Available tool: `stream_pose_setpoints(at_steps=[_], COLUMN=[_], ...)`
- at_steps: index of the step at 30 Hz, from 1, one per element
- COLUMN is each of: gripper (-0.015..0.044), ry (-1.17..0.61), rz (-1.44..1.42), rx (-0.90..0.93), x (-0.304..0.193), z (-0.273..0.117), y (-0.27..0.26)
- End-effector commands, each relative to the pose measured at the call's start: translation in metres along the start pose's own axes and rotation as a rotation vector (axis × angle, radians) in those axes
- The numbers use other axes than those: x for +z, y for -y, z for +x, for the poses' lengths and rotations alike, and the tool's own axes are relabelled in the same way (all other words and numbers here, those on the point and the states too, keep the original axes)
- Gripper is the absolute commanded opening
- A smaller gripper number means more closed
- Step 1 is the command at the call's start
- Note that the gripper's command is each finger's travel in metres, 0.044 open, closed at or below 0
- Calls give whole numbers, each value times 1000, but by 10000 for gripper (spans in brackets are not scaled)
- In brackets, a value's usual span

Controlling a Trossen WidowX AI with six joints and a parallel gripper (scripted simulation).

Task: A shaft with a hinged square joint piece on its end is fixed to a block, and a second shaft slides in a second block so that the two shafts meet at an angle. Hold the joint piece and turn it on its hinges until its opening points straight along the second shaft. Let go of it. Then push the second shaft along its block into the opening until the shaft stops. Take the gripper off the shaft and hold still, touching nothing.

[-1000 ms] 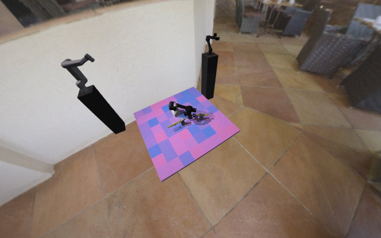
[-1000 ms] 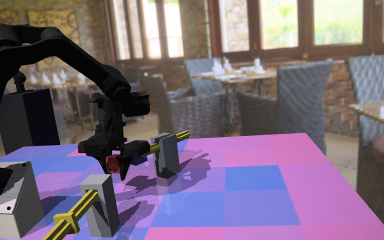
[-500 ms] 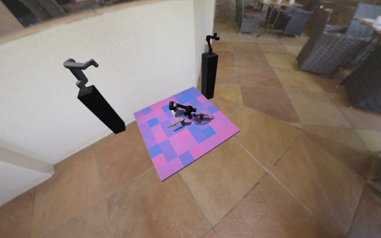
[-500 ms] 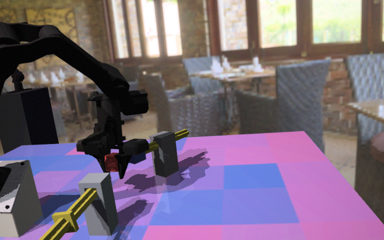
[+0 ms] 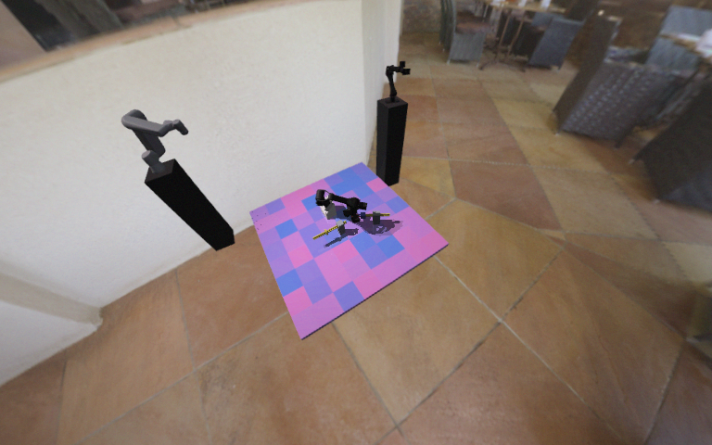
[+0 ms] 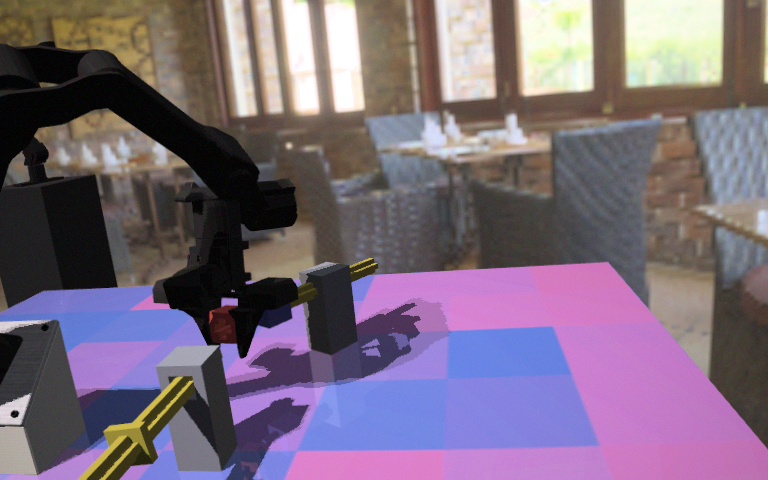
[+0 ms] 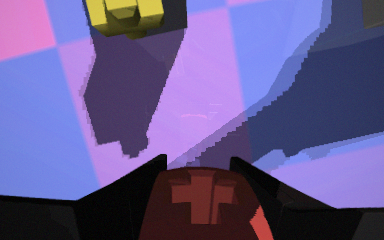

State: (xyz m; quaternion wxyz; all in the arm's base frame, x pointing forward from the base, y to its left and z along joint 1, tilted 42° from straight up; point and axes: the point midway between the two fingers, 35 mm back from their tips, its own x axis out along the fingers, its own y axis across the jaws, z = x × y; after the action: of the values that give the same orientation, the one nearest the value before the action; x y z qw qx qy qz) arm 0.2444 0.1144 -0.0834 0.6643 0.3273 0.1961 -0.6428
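Note:
My gripper [image 6: 227,344] [image 7: 198,162] is shut on the red joint piece [image 6: 223,324] [image 7: 164,220], one finger on each side. Its cross-shaped opening faces the wrist camera; whether it points exactly along the second shaft I cannot tell. A blue joint part [image 6: 275,315] is beside the right finger. The fixed yellow shaft [image 6: 363,270] [image 5: 386,214] passes through the far grey block [image 6: 334,311]. The second yellow shaft [image 6: 164,400] [image 5: 325,232], with a square collar [image 6: 133,434], runs through the near grey block [image 6: 219,413]. Its end [image 7: 125,12] shows at the wrist view's top left, apart from the red piece.
The white and grey arm base [image 6: 62,390] stands left of the near block. The tabletop [image 5: 325,314] has pink, purple and blue squares. Two black pedestals [image 5: 188,204] [image 5: 390,141] carrying other arms stand beyond its edges.

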Motion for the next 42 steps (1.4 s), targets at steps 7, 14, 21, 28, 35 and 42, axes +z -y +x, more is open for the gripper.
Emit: stream_pose_setpoints(at_steps=[7,14,21,28,35,42], gripper=[0,0,0,0,0,147], ry=[-43,-99,-115,-110,-110,-110], rz=[-85,-196,-231,-226,-226,-226], rx=[6,13,15,16,16,16], x=[-1,-2,-2,-2,-2,-2], z=[2,5,5,5,5,5], y=[-4,-10,-12,-11,-11,-11])
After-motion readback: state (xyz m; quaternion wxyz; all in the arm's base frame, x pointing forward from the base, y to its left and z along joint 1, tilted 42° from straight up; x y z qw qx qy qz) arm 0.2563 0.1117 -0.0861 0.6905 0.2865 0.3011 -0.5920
